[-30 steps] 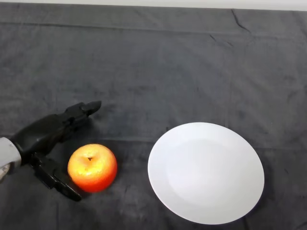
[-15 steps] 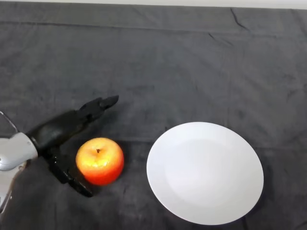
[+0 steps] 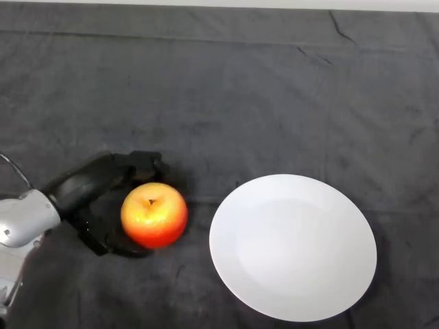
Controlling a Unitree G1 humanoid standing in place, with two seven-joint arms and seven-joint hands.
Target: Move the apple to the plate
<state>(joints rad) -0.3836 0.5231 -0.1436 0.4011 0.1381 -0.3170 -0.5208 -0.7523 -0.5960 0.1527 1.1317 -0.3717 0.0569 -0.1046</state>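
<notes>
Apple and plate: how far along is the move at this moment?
Done: the left hand has reached the apple, with fingers curled behind it and the thumb under its near side. In hand: the grasp. The apple appears to sit on the dark cloth, left of the plate and apart from it. Left: lifting it, carrying it right and setting it on the plate, which holds nothing.

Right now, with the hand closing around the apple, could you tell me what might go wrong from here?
The left hand curls round the apple only from its left side, so the round fruit could slip free and roll on lifting. The plate is shallow; released carelessly, the apple may roll off its rim.
</notes>
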